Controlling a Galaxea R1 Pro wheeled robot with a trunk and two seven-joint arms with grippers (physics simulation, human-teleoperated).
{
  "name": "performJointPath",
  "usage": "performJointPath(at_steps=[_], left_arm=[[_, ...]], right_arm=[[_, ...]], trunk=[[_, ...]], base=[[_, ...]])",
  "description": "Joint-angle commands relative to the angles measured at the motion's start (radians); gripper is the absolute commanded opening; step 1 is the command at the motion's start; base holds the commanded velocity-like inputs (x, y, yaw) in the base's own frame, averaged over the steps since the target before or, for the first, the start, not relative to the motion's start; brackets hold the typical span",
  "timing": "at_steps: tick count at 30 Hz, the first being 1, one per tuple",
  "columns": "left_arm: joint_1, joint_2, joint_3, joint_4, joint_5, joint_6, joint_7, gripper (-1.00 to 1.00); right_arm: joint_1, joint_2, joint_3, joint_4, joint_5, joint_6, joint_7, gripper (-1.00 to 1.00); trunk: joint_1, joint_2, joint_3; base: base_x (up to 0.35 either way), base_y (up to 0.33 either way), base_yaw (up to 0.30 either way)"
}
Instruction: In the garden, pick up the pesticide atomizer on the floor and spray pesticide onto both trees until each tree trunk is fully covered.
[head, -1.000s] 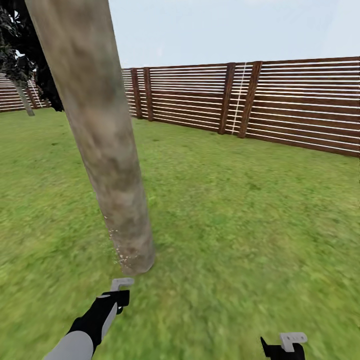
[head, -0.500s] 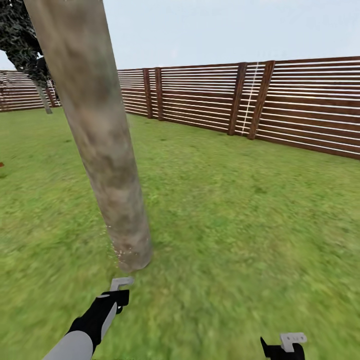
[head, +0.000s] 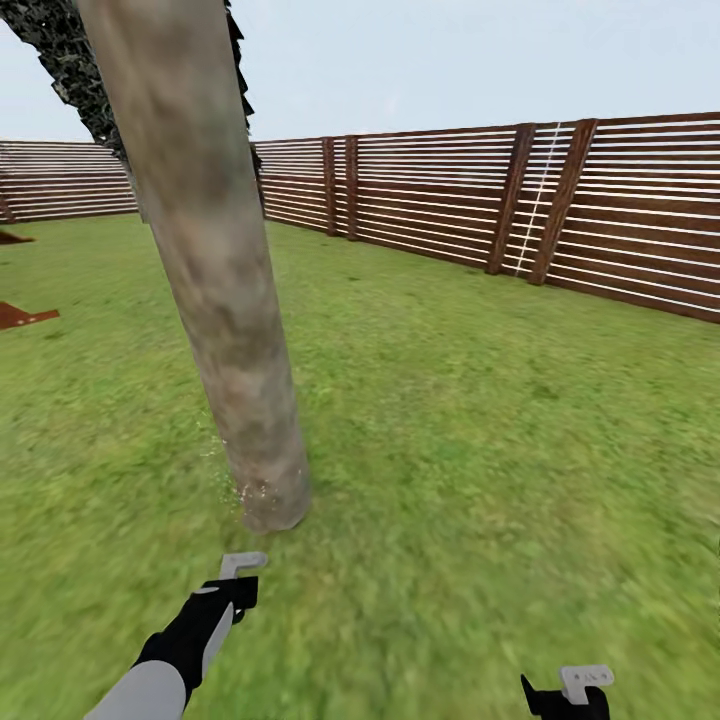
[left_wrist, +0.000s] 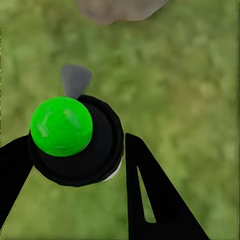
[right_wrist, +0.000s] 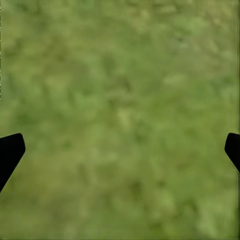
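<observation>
In left tool (left_wrist: 75, 165), atomizer (left_wrist: 75, 140) nozzle seemingly faces trunk (head: 225, 300).

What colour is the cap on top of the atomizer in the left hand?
Bright green, a round cap on the black atomizer body; clearest in the left wrist view.

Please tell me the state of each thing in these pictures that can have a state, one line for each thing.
Left hand: shut on the atomizer.
Atomizer: held, its grey nozzle toward the trunk base.
Right hand: open, holding nothing, over grass.
Tree trunk: standing, white specks of pesticide only near its base; bark higher up looks bare.
Fence: standing, unbroken where visible.
</observation>
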Motion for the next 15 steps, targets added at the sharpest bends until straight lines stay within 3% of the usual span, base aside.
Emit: performJointPath(at_steps=[1, 4, 8, 13, 15], left_arm=[[-0.001, 0.000, -0.002, -0.009, 0.000, 0.000, -0.001, -1.00], [-0.002, -0.020, -0.008, -0.124, -0.002, 0.014, -0.006, -1.00], [-0.014, -0.061, -0.010, -0.189, -0.003, 0.062, -0.006, -1.00], [-0.004, -0.053, -0.015, -0.343, -0.007, 0.100, -0.008, -1.00], [-0.003, -0.057, -0.015, -0.373, -0.007, 0.149, -0.008, -1.00]], right_arm=[[0.000, 0.000, 0.000, 0.000, 0.000, 0.000, 0.000, 1.00], [0.000, 0.000, 0.001, 0.001, 0.000, 0.000, 0.001, 1.00], [0.000, 0.000, 0.002, 0.001, 0.000, 0.001, 0.001, 1.00], [0.000, 0.000, 0.002, 0.001, 0.000, 0.002, 0.001, 1.00], [0.000, 0.000, 0.002, 0.001, 0.000, 0.002, 0.001, 1.00]], trunk=[[0.000, 0.000, 0.000], [0.000, 0.000, 0.000], [0.000, 0.000, 0.000], [0.000, 0.000, 0.000], [0.000, 0.000, 0.000]], base=[[0.000, -0.013, 0.002], [0.000, -0.002, 0.000], [0.000, 0.000, 0.000], [-0.082, 0.000, 0.000], [-0.190, 0.000, 0.000]])
